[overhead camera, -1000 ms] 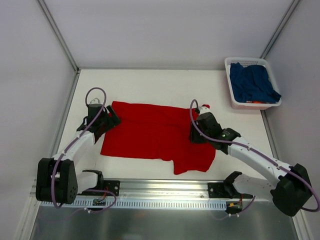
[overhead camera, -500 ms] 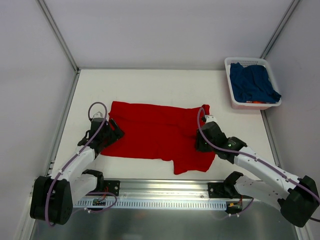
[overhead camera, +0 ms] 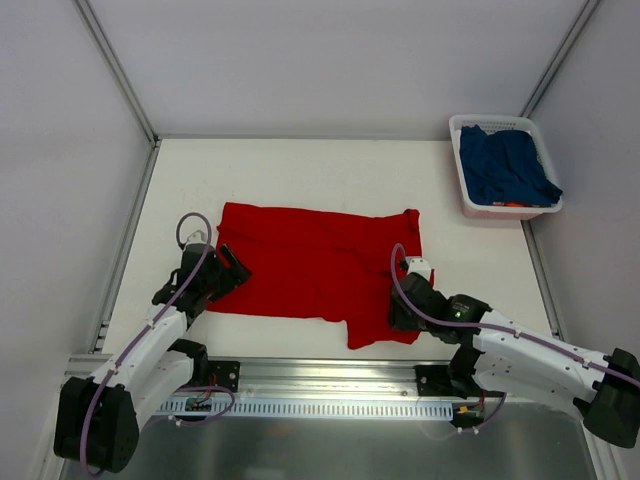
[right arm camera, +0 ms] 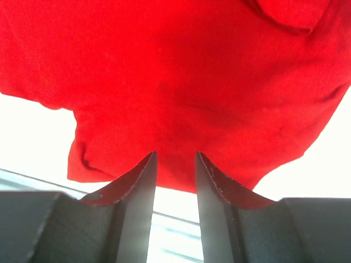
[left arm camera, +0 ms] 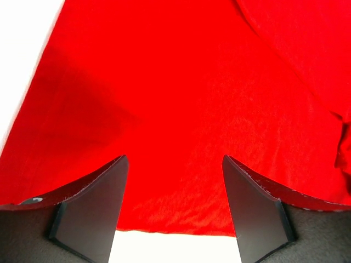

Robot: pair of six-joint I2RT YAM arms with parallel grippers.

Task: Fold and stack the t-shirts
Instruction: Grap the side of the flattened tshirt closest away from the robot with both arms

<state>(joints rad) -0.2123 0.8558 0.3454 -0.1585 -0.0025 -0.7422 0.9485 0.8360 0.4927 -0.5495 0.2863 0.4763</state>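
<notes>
A bright red t-shirt lies spread flat on the white table, a sleeve sticking out at its near right. My left gripper hovers open over its left near edge. In the left wrist view the gripper has wide jaws with red cloth under them and the hem between the fingers. My right gripper is over the near right part. In the right wrist view its jaws stand a narrow gap apart, holding nothing, red cloth just beyond the tips. A dark navy t-shirt lies bunched in the basket.
The white plastic basket stands at the far right corner of the table. A metal rail with the arm bases runs along the near edge. Grey walls close in the table on the left, back and right.
Both arms have drawn back toward the near edge: the left gripper from the shirt's far left corner, the right from its far right corner. That far right corner now lies flat.
</notes>
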